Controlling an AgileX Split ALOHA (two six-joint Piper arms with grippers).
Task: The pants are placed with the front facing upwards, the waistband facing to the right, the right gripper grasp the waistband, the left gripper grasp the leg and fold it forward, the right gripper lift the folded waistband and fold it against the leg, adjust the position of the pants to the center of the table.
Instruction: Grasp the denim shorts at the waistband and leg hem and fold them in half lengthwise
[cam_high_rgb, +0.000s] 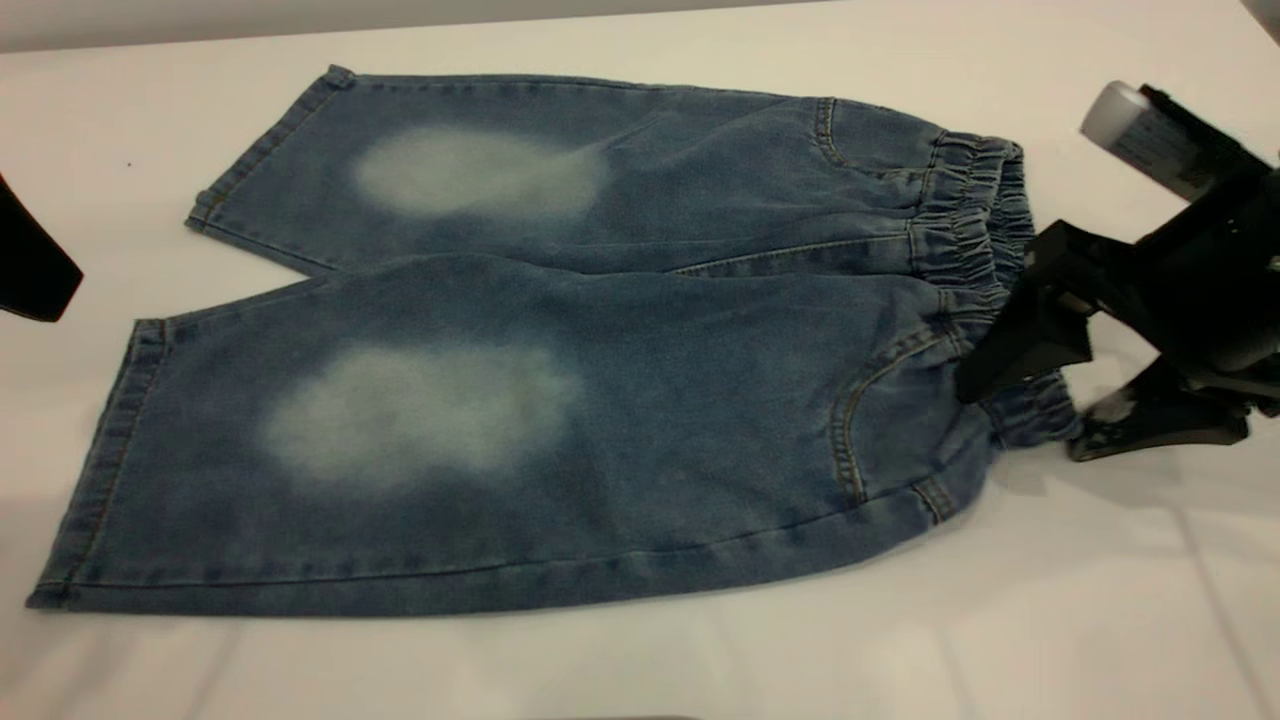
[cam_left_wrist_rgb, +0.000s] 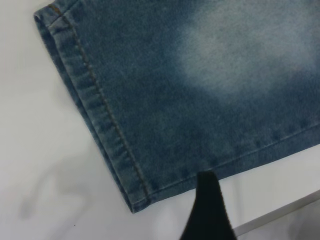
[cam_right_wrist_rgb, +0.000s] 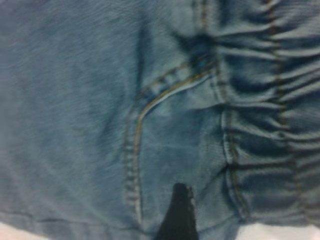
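The white tabletop (cam_high_rgb: 1050, 600) carries the pants (cam_high_rgb: 560, 400) spread flat, legs toward its left edge. At its right edge, the right tool (cam_high_rgb: 1030, 410) straddles the waistband (cam_high_rgb: 975, 235), fingers apart. The left tool (cam_high_rgb: 35, 270) hangs by the left edge; I cannot tell its state.

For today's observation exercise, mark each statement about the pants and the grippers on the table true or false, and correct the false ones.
1. The pants lie flat and unfolded. True.
2. The waistband points to the exterior view's left. False: it points right.
3. The right gripper is at the waistband. True.
4. The right gripper is shut. False: its fingers are spread open.
5. The table is dark wood. False: it is plain white.
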